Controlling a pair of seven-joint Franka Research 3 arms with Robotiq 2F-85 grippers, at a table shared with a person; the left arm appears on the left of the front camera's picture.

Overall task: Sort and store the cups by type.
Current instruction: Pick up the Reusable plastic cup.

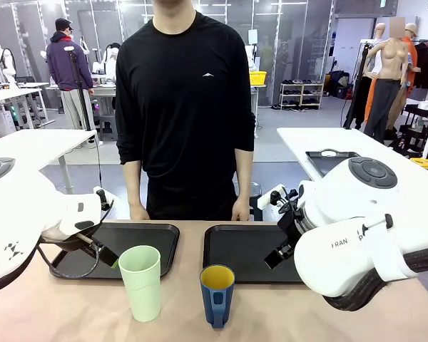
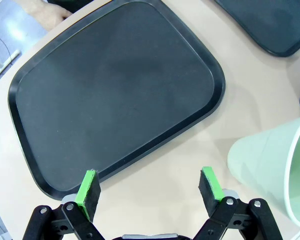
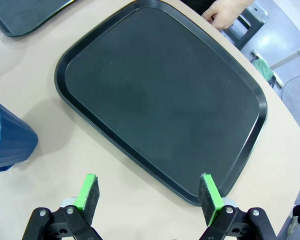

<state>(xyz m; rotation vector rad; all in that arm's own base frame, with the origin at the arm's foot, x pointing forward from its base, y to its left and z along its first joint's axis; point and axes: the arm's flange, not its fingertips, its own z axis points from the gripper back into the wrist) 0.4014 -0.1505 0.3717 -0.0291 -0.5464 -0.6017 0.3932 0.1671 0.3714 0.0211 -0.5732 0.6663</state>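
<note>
Two cups stand near the table's front edge: a tall pale mint-green tumbler (image 1: 141, 282) (image 2: 272, 167) and, to its right, a shorter dark blue handled mug (image 1: 217, 293) (image 3: 7, 141) with a yellow inside. My left gripper (image 2: 150, 187) is open with nothing between its green pads, hovering over the near edge of the left black tray (image 1: 160, 235) (image 2: 115, 95), left of the tumbler. Over the near edge of the right black tray (image 1: 221, 253) (image 3: 160, 95) my right gripper (image 3: 151, 195) also stands open and holds nothing. Both trays are bare.
A person in a black top stands at the far side, hands (image 1: 240, 211) resting at the table edge behind the trays. Bare tan tabletop (image 1: 285, 313) lies in front of the trays around the cups.
</note>
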